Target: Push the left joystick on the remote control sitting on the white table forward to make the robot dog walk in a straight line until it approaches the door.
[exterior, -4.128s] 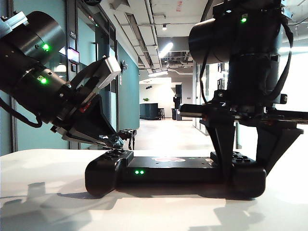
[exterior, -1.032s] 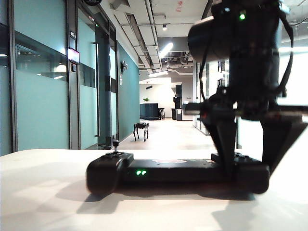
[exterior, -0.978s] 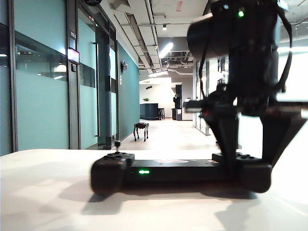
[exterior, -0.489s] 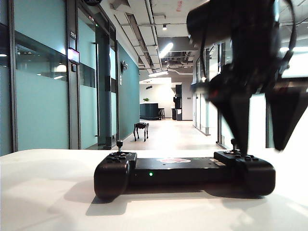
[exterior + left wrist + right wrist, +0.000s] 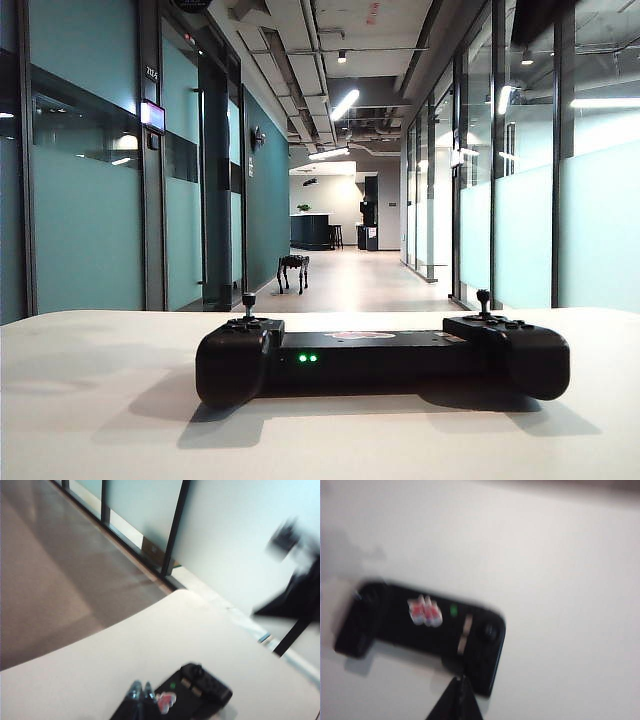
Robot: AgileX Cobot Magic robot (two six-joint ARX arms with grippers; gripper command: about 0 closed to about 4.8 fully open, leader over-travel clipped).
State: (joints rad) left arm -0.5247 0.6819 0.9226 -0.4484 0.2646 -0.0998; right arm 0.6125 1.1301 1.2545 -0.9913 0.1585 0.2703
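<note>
My right gripper (image 5: 461, 680) is pressed shut, its two dark fingers meeting in one point, and it holds nothing. It hangs above the white table (image 5: 560, 555), and the remote control (image 5: 420, 630) lies flat below it, apart from the tips; the picture is blurred.

My left gripper (image 5: 140, 690) is also high over the table. Only its two fingertips show, close together with a narrow gap, empty. Below them lies the remote control (image 5: 200, 690), with its reddish logo (image 5: 165, 700) just beside the tips in the picture.

From the exterior camera only the fingertips of my right gripper are visible, at the top edge. The remote control (image 5: 385, 355) rests alone on the white table (image 5: 100, 420), nothing touching it. The left joystick (image 5: 248, 299) stands upright on its left handle. Far behind it, in the corridor, the robot dog (image 5: 293, 270) stands on the floor near the door (image 5: 215, 180) on the left side.
</note>
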